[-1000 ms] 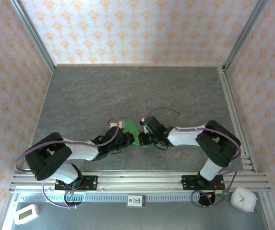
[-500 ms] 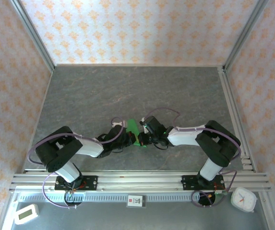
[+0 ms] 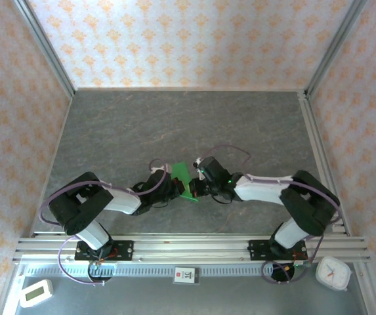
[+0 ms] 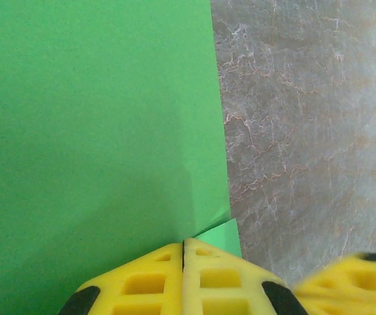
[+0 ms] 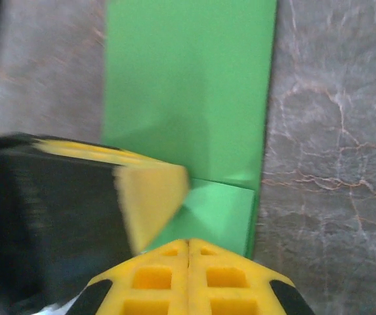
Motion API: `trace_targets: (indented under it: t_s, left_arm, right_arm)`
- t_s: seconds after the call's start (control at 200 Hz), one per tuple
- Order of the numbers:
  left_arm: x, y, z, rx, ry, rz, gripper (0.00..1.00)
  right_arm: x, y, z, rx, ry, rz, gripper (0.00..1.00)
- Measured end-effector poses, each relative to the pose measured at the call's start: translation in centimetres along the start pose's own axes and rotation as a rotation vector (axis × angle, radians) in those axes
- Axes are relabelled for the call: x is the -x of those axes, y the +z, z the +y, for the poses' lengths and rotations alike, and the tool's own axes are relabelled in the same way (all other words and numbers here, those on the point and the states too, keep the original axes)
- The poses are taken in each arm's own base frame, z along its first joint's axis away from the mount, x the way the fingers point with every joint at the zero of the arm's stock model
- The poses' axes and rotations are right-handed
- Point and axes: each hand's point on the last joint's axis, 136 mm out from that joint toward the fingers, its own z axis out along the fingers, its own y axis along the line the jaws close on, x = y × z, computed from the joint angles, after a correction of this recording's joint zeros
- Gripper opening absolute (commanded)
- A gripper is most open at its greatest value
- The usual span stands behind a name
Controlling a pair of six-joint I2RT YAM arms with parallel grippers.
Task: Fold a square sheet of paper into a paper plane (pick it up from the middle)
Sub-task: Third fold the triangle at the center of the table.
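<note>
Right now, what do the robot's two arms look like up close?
Both the left arm and right arm are white tubes between chunky black joints, with thin purple cables looping alongside. Their fingers are bright yellow wedges with square cut-outs and black edges.

Robot lab booth, patterned walls (image 3: 174,39), aluminium rails (image 3: 194,244)

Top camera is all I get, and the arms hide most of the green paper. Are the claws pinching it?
Observer: Yes, the left claw is shut, its yellow fingertips pinching the edge of the green paper.
Operator: And the other claw?
Observer: The right claw is shut too, but empty, just above the paper, right beside a small folded flap.
Operator: Does it look like a plane?
Observer: Not yet; up close it's a straight-sided strip.
</note>
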Motion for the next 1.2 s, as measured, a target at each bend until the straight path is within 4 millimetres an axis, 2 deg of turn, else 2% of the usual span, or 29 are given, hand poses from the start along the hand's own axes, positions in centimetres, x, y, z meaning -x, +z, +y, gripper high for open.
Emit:
trace_targets:
  t_s: [0.105,0.27,0.345,0.746,0.911,1.051,1.201]
  left_arm:
    - [0.0,0.0,0.0,0.0,0.0,0.0,0.0]
    - [0.1,0.2,-0.1,-0.001,-0.001,-0.002,0.0]
    - [0.2,0.3,0.0,0.0,-0.002,-0.003,0.0]
    - [1.4,0.2,0.6,0.02,-0.017,-0.045,0.0]
    - [1.5,0.2,0.6,0.018,-0.018,-0.046,0.0]
    - [1.5,0.2,0.5,0.014,-0.018,-0.045,0.0]
    - [1.5,0.3,0.5,0.012,-0.018,-0.046,0.0]
  right_arm:
    - [0.3,-0.9,1.4,0.046,0.013,-0.036,0.0]
    - [-1.4,-0.2,3.0,0.076,0.008,-0.002,0.0]
    - [-2.0,0.5,3.1,0.074,0.006,0.012,0.0]
    - [-1.0,1.5,3.2,0.09,0.019,-0.036,0.0]
    - [-1.3,1.5,2.6,0.103,0.042,-0.065,0.0]
    - [-4.7,2.1,-1.0,0.027,0.09,0.007,0.0]
    - [-4.5,2.1,-1.2,0.041,0.109,-0.005,0.0]
